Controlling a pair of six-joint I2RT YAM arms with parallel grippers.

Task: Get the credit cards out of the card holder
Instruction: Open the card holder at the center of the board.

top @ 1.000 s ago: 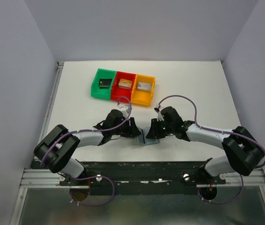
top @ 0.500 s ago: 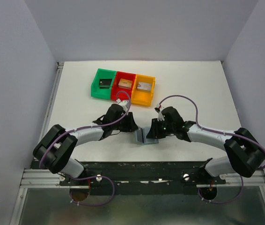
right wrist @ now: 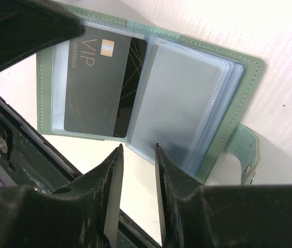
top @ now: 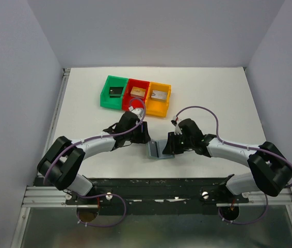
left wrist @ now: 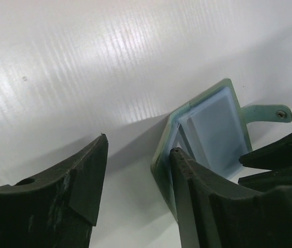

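A grey-green folding card holder (right wrist: 183, 103) lay open near the middle of the white desk's (top: 213, 93) near edge. A black rectangular credit card (right wrist: 104, 82) marked VIP sat in one clear pocket. The right tool (right wrist: 136, 154) hung over the holder, fingers narrowly apart and gripping nothing. The left tool (left wrist: 138, 150) was spread wide, with one finger at the holder's edge.

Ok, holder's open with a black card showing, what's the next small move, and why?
Probably close the left gripper in on the black card, to start sliding it out. The card holder lies open, the card sits in its clear pocket, the left jaws are open beside that half, and the right gripper stands at the fold.
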